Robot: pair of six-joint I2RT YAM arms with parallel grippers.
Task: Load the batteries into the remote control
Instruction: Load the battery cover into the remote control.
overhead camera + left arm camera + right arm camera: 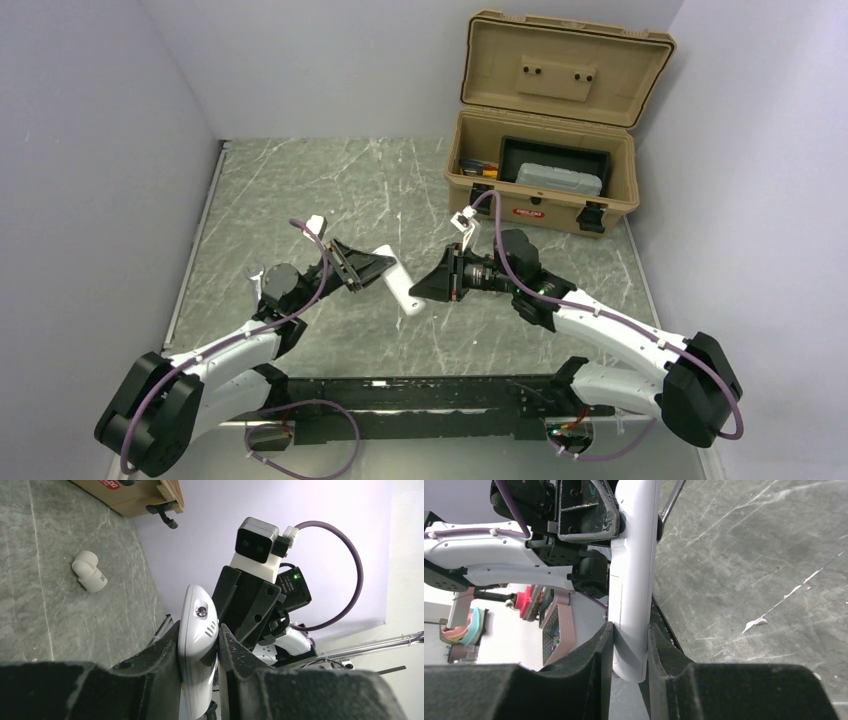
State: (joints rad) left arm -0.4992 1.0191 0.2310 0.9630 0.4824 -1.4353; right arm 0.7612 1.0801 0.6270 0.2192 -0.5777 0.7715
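Spanning the gap between the two grippers, the remote control (400, 285) is held off the marbled table (300, 190), slightly left of the table's middle. The left gripper (372, 265) is clamped on one end of it. In the left wrist view the remote control (197, 625) is seen edge-on between the two dark fingers (160, 650), with both pads pressed against its flat faces and its rounded end standing out well past the fingertips. The right gripper (425, 288) is set on the opposite end, facing the left one. In the right wrist view the white body (634, 595) runs up out of the right gripper (631, 640), and a pad is seen against each side of it, so the handset is gripped there too — both ends are taken at once, with a bare stretch of the remote left between the two grippers. A small stubby white plastic piece (90, 572) lies on the table well apart from the remote. At the far right of the table a tan toolbox (545, 195) stands with its lid raised, and a grey case (560, 180) is seen inside it.
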